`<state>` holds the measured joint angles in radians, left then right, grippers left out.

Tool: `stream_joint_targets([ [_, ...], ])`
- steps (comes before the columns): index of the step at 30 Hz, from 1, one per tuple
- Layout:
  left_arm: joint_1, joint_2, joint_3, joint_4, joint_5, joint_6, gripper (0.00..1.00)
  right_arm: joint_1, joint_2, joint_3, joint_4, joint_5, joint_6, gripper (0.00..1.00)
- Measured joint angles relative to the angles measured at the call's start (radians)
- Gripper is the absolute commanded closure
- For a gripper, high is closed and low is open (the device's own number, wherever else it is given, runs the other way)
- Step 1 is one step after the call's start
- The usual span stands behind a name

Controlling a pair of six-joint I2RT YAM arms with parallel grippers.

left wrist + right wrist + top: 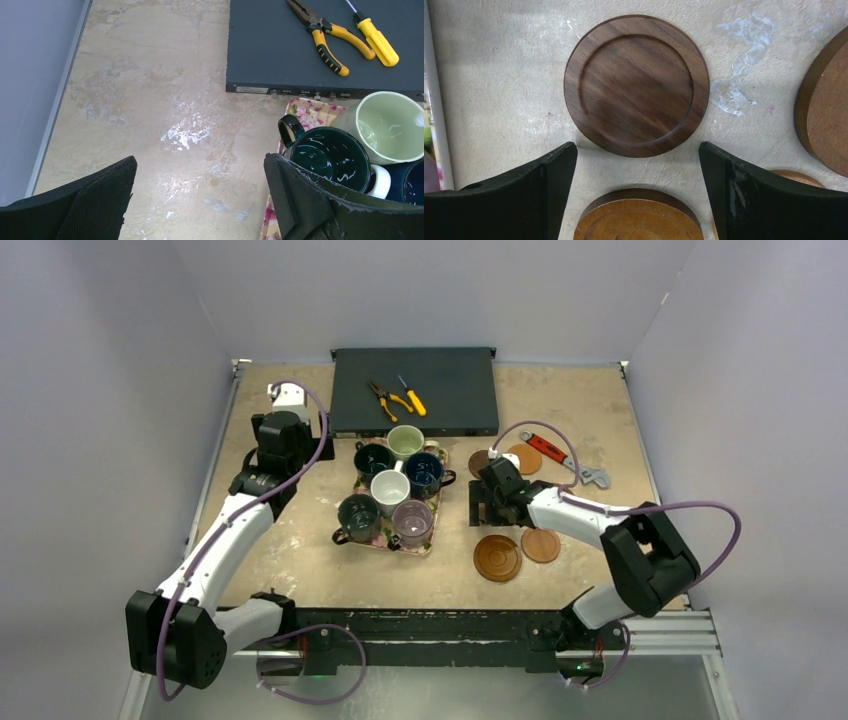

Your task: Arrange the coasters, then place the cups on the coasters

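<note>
Coasters (497,557) lie scattered on the surface (300,560) right of the tray (306,111), cups (390,490) bunched on it; right claw (636,152) spread above dark coaster (636,85), likely to pick it; left claw (200,162) spread, empty, parked clear

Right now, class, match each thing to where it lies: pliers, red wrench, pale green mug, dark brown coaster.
1 pliers
2 red wrench
3 pale green mug
4 dark brown coaster

A in the floral tray
B on the table, just ahead of the open right gripper
C on the dark box
D on the table, near its right edge

Pairs: 1-C, 2-D, 3-A, 4-B
</note>
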<state>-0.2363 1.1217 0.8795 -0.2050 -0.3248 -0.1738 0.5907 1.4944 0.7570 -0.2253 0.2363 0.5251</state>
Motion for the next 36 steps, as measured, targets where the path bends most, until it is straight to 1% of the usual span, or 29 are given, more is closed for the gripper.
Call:
stream_joint_targets([
  [16, 0.000, 0.010, 0.000, 0.000, 0.000, 0.000, 0.00, 0.049, 0.070, 0.051, 0.025, 0.072, 0.014, 0.11],
  [27, 0.000, 0.010, 0.000, -0.001, 0.000, 0.000, 0.01, 0.054, 0.123, 0.099, 0.048, 0.098, 0.028, 0.14],
  [31, 0.000, 0.010, 0.000, -0.001, 0.000, 0.000, 0.01, 0.057, 0.139, 0.109, 0.061, 0.121, 0.037, 0.16],
  [36, 0.000, 0.012, 0.001, -0.001, 0.000, 0.000, 0.01, 0.057, 0.150, 0.116, 0.073, 0.149, 0.047, 0.16],
])
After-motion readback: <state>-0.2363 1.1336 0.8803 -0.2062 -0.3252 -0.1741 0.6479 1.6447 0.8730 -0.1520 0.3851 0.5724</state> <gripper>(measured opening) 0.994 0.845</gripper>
